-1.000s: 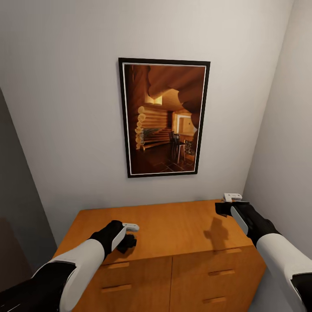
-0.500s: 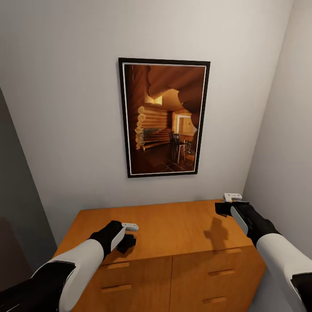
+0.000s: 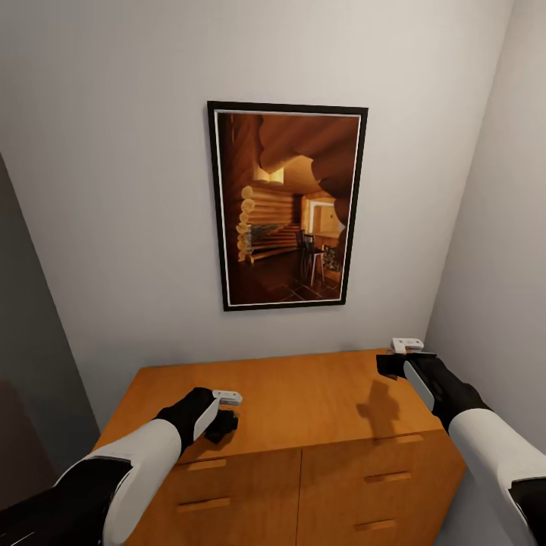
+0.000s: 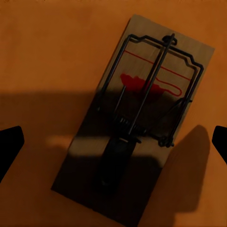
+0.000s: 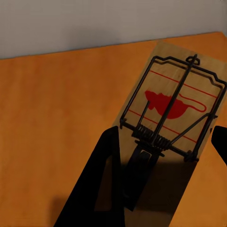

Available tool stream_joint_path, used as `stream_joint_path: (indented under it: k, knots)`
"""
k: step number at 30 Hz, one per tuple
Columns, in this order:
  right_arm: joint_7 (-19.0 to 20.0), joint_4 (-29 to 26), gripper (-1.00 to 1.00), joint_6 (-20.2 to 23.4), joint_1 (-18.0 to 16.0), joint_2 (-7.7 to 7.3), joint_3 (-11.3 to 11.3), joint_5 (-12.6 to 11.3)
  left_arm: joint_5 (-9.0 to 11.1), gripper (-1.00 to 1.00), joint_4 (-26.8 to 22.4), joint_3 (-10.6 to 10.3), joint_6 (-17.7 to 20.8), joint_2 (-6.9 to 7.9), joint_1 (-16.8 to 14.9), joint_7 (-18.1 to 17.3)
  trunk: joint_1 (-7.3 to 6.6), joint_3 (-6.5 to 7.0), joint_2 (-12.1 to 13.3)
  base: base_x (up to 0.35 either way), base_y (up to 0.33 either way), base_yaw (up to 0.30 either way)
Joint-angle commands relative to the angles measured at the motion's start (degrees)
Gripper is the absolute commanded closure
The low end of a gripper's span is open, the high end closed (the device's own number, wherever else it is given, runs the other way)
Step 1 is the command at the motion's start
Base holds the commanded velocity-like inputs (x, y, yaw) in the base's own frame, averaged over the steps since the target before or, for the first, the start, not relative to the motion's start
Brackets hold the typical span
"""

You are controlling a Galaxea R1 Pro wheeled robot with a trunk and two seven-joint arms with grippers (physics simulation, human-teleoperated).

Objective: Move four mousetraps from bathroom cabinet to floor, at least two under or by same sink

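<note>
At the left of the head view, the left end effector (image 3: 222, 425) hangs low over the front left part of the cabinet (image 3: 303, 394), its black fingers pointing down at the flat orange-brown top. The left wrist view looks straight down on a mousetrap (image 4: 137, 118) lying flat on that top (a pale wooden board with dark wire, a coiled spring and a red mark), half of it in the arm's shadow; the two dark fingertips (image 4: 9, 146) stand well apart at either side of the board and touch nothing, so this end effector is released. Above the cabinet, on the pale wall, hangs a black-framed picture (image 3: 287, 205) of a log-cabin interior. Further right, the right end effector (image 3: 394, 365) hovers over the back right corner of the cabinet top. Its wrist view shows a second mousetrap (image 5: 172, 111) lying flat near the rear edge, close to the wall, with one dark finger (image 5: 101, 184) to one side of it and the other at the frame's edge, spread wide and empty.
</note>
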Motion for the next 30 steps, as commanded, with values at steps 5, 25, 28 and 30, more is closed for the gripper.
stream_joint_path:
  k: [5,25,28,30]
  knots:
    - [0.0,-0.1,1.00,0.2,0.0,-0.08,0.3,-0.1,0.1,-1.00,-0.1,-0.2,0.3,-0.02,0.0,0.1,0.02,-0.03,0.0,0.000,0.000,0.000]
    - [0.0,-0.1,1.00,0.2,0.0,-0.10,0.3,-0.1,0.1,-1.00,0.3,-0.3,0.2,-0.02,0.0,0.2,0.02,-0.03,0.0,0.000,0.000,0.000]
    - [0.0,0.0,1.00,0.2,0.0,-0.12,0.3,-0.1,0.1,-1.00,0.3,-0.3,0.2,0.00,0.0,0.2,0.02,-0.03,0.0,0.000,0.000,0.000]
    - [0.0,-0.1,1.00,0.2,0.0,-0.14,0.3,-0.1,0.1,-1.00,0.3,-0.3,0.2,0.02,0.0,0.2,0.02,-0.03,0.0,0.000,0.000,0.000]
